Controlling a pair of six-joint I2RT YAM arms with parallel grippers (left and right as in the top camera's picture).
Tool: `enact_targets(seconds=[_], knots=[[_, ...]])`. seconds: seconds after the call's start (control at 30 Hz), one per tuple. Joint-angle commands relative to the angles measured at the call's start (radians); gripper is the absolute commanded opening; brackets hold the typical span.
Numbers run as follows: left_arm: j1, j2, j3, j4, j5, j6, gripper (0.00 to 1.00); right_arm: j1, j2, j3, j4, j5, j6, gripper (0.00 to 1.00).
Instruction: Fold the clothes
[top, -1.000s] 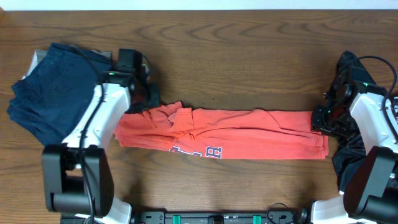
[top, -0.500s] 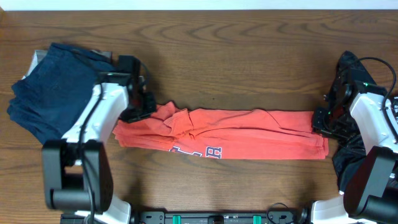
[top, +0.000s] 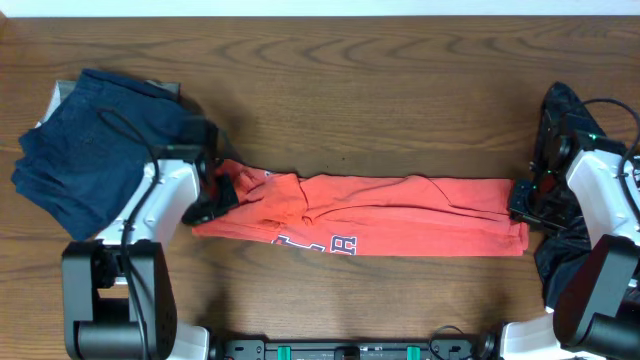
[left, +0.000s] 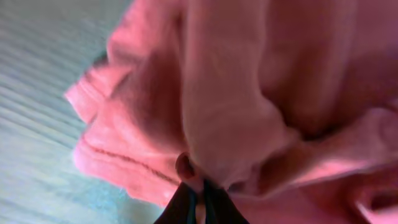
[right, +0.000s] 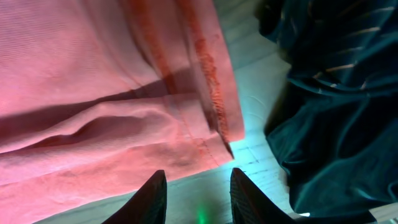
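My left gripper is pinched tight on a bunched fold at the left end of the T-shirt; my right gripper stands partly apart and holds nothing, the counter showing in the gap and the shirt's hemmed right corner just ahead of it. The shirt lies across the middle of the counter as a long narrow band, its lettering along the near edge; I judge the lengthwise folds done and the crosswise fold in hand. Next, I think, my left must carry its end over toward the right, lifted enough that the band neither drags nor skews. The black garment lies just beside the right hem, near enough to snag; the navy clothes sit heaped beyond my left arm, apart from the shirt; farther back the wood gives open room.
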Motion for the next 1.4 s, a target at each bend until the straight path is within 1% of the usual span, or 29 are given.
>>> enact_targets(seconds=[0.0,0.1,0.13,0.23,0.37,0.5,0.6,0.83,0.93,1.07,1.13,1.27,1.37], knots=[[0.003,0.001,-0.055,0.045,-0.035,-0.032,0.13,-0.010,0.005,-0.006,-0.003,0.015,0.014,0.32],[0.003,-0.001,-0.050,0.050,-0.067,-0.031,0.36,-0.010,0.005,-0.006,-0.004,0.015,0.014,0.32],[0.004,-0.001,-0.039,0.046,-0.064,-0.031,0.38,-0.010,0.005,-0.006,-0.004,0.015,0.014,0.32],[0.003,-0.019,0.027,-0.013,-0.064,0.004,0.40,-0.010,0.005,-0.006,-0.003,0.015,0.014,0.32],[0.001,-0.089,0.130,-0.081,-0.043,0.006,0.40,-0.010,0.005,-0.006,0.001,0.015,0.014,0.32],[-0.028,-0.159,0.152,-0.039,0.061,0.006,0.40,-0.010,0.005,-0.006,0.008,0.013,0.014,0.32],[-0.070,-0.154,0.147,-0.014,0.068,0.007,0.40,-0.010,0.005,-0.006,0.009,0.006,0.014,0.33],[-0.193,-0.058,0.090,0.044,0.129,0.007,0.39,-0.010,0.005,-0.006,0.012,0.006,0.010,0.37],[-0.257,0.016,0.085,0.088,0.138,0.008,0.39,-0.010,0.005,-0.006,0.012,0.006,0.011,0.38],[-0.337,0.123,0.085,0.157,0.219,0.021,0.39,-0.010,0.005,-0.006,0.011,0.006,0.010,0.38],[-0.374,0.177,0.085,0.171,0.217,0.022,0.39,-0.010,0.005,-0.006,0.011,0.006,0.011,0.38],[-0.407,0.257,0.085,0.189,0.217,0.022,0.40,-0.010,0.005,-0.006,0.008,0.006,0.011,0.38],[-0.404,0.261,0.087,0.187,0.217,0.029,0.41,-0.010,0.005,-0.006,0.008,0.006,0.011,0.38]])
